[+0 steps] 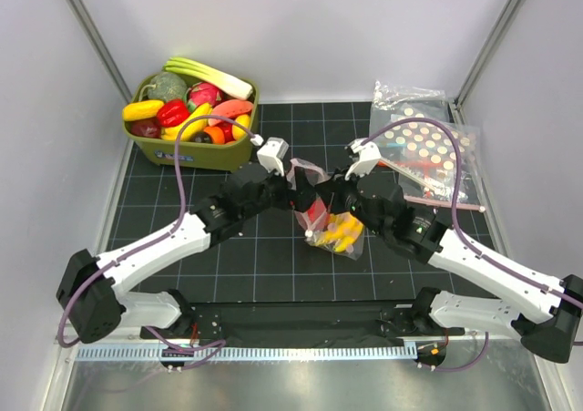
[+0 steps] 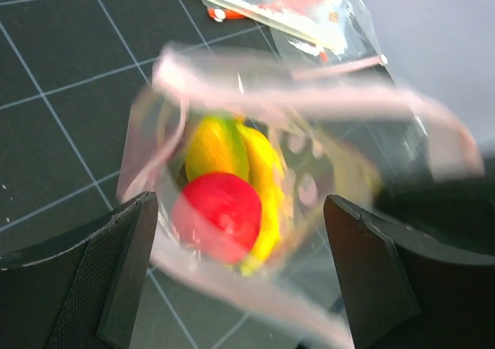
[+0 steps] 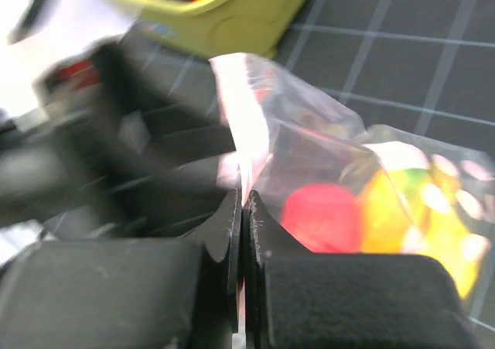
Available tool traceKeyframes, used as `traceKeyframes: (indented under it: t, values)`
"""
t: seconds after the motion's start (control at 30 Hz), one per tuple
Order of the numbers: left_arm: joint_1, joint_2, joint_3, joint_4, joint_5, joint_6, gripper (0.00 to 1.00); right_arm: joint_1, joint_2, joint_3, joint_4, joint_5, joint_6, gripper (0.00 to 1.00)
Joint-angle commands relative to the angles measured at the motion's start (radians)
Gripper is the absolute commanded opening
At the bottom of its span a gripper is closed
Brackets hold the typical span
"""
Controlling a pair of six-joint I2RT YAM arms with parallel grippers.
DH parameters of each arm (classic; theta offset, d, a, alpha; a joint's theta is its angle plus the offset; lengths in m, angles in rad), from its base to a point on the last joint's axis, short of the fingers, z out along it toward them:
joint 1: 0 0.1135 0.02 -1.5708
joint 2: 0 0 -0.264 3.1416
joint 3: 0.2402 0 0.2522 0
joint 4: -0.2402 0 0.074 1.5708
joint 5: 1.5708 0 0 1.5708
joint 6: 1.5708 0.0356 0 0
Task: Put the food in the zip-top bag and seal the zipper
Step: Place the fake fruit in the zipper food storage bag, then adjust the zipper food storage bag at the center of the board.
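Note:
The zip-top bag (image 1: 332, 218) hangs at the mat's centre between both arms. It holds the red fruit (image 2: 218, 213), the orange-yellow fruit (image 2: 215, 144) and the yellow banana bunch (image 2: 267, 180). Its pinkish-red zipper (image 2: 309, 95) gapes open and is blurred. My left gripper (image 2: 240, 275) is open just above the bag mouth, its fingers (image 2: 116, 260) either side of it. My right gripper (image 3: 244, 210) is shut on the zipper strip (image 3: 241, 117) at the bag's edge. The red fruit (image 3: 321, 216) shows through the plastic there.
A green bin (image 1: 196, 119) of toy produce stands at the back left of the black gridded mat (image 1: 228, 265). Larger clear bags with coloured dots (image 1: 424, 142) lie at the back right. Grey walls close in the sides.

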Motion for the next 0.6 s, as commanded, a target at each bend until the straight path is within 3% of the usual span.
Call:
traceKeyframes:
  t: [0.0,0.23,0.43,0.57]
  values:
    - [-0.020,-0.097,0.045,-0.062,0.025,0.049,0.91,-0.013,-0.001,0.011,0.034,0.188,-0.004,0.01]
    - [-0.020,-0.192,0.033,-0.140,-0.080,0.093,0.90,-0.014,-0.014,0.002,0.038,0.219,-0.021,0.01]
    - [-0.018,-0.093,0.065,-0.157,-0.108,0.101,0.76,-0.014,-0.017,-0.003,0.049,0.200,-0.029,0.01]
    - [-0.018,-0.018,0.084,-0.121,-0.090,0.090,0.75,-0.014,-0.016,-0.006,0.055,0.188,-0.029,0.01]
